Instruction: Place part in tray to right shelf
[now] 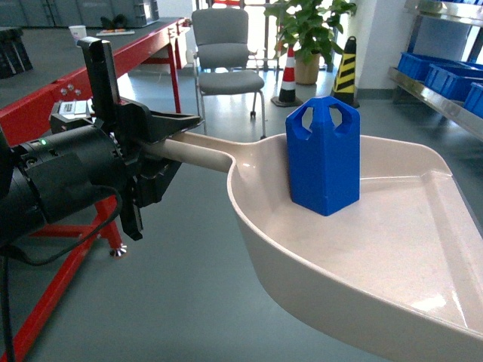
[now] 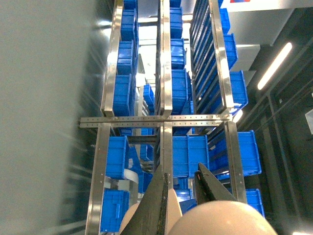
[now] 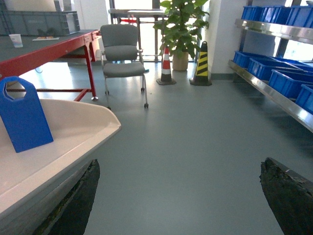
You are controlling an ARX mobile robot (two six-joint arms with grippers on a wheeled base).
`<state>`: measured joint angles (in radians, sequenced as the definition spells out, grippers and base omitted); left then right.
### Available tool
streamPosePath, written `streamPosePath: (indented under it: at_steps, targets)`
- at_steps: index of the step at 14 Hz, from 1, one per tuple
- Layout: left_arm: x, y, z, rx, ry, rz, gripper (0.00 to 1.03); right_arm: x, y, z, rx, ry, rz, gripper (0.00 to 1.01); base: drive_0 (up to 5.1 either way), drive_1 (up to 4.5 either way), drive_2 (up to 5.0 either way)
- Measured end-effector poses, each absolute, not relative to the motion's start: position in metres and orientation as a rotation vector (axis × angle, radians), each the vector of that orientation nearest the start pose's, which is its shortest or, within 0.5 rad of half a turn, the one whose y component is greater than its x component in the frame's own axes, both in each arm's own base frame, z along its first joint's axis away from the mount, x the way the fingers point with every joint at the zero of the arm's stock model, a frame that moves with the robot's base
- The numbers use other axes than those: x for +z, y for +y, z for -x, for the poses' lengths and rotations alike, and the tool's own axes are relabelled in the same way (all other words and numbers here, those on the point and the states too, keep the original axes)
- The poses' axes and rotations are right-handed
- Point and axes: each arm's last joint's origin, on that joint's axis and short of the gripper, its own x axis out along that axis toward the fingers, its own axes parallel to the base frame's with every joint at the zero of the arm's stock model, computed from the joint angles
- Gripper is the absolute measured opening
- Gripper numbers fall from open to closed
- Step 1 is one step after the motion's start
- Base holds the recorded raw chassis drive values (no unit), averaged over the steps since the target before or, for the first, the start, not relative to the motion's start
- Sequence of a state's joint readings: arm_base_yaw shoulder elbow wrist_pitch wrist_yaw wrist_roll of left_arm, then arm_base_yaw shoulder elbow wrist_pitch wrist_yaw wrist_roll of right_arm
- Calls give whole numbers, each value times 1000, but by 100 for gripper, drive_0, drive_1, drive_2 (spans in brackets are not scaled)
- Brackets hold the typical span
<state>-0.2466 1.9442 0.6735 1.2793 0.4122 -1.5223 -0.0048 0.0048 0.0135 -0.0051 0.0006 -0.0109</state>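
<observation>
1. Your left claw (image 1: pixel 162 154) is clamped on the handle of the tray (image 1: pixel 423 226), which runs out from it to the right, held clear of the floor.
2. The part (image 1: pixel 323 154) stands upright in the tray's bowl, just past where the handle joins, well beyond the left claw's tips.
3. Your right claw (image 3: pixel 176 196) gapes wide and grips nothing; its left finger (image 3: pixel 73 205) sits beside the tray, clear of its rim.
4. The right shelf (image 3: pixel 274 93) with blue crates (image 3: pixel 288 81) lies ahead and right of the right claw, well apart.
</observation>
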Motion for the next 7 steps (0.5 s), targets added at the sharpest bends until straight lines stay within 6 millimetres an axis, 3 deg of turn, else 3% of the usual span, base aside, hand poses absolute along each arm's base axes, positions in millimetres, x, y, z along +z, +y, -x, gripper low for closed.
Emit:
streamPosePath:
  at_steps: [7]
  targets:
    - [134, -95, -327, -532, 493, 1462, 13, 167, 0, -97, -5, -3, 11, 98, -5, 424, -434]
